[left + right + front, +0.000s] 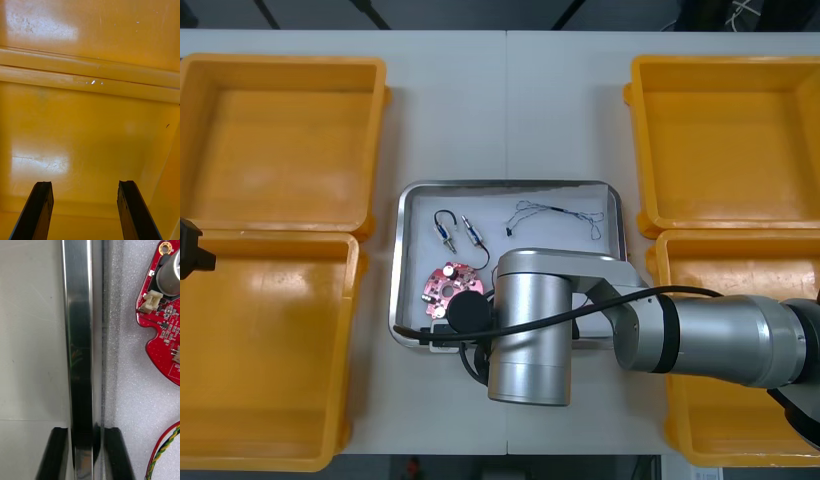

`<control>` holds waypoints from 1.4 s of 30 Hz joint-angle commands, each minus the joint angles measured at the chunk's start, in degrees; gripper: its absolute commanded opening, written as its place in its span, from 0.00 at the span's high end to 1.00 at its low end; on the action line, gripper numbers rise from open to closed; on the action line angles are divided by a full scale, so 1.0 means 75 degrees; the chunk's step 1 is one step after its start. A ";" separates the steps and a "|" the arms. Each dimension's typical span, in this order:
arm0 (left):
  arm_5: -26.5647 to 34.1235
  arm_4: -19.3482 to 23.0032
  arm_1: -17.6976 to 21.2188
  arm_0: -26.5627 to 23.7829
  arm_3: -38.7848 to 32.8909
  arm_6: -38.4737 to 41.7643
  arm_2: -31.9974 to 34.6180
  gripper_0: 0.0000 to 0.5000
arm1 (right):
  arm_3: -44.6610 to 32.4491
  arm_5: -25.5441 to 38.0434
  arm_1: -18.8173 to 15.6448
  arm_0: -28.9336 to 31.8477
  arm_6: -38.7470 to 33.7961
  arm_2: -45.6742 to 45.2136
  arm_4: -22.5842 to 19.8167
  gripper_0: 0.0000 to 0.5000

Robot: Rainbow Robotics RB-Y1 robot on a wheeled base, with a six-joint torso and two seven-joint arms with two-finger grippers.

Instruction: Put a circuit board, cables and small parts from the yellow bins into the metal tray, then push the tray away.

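As the metal tray (pixel 510 185) already holds a circuit board (pixel 446 284), a black cable (pixel 448 222) with small metal parts (pixel 476 237) at its ends, a twisted blue and white cable (pixel 560 211) and a red and yellow cable (pixel 165 450), loading is judged complete. The push away remains.

The right tool (pixel 86 431) straddles the tray's near rim, one finger on the tabletop (pixel 30 333) side and one on the white lining, pinching the rim between them. The tray sits mid-tabletop between the yellow bins (pixel 280 140), whose visible floors are bare.

The left tool (pixel 84 185), fingers spread, hangs idle over the near left bin.

Beyond the far rim the tabletop lies open. The far bins flank that path, so a skewed push could catch one.
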 commanded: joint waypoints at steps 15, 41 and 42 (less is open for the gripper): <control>-0.0008 0.0050 0.0383 0.0082 -0.0148 -0.0528 0.0212 0.00 | -0.0487 -0.0037 -0.0135 -0.0118 0.0170 0.0114 0.0597 1.00; -0.0008 0.0050 0.0383 0.0082 -0.0148 -0.0528 0.0212 0.00 | 0.0803 -0.0424 -0.0264 -0.1876 0.0545 0.0114 0.0597 1.00; -0.0008 0.0050 0.0383 0.0082 -0.0148 -0.0528 0.0212 0.00 | 0.0849 -0.0436 -0.0252 -0.1911 0.0557 0.0114 0.0586 1.00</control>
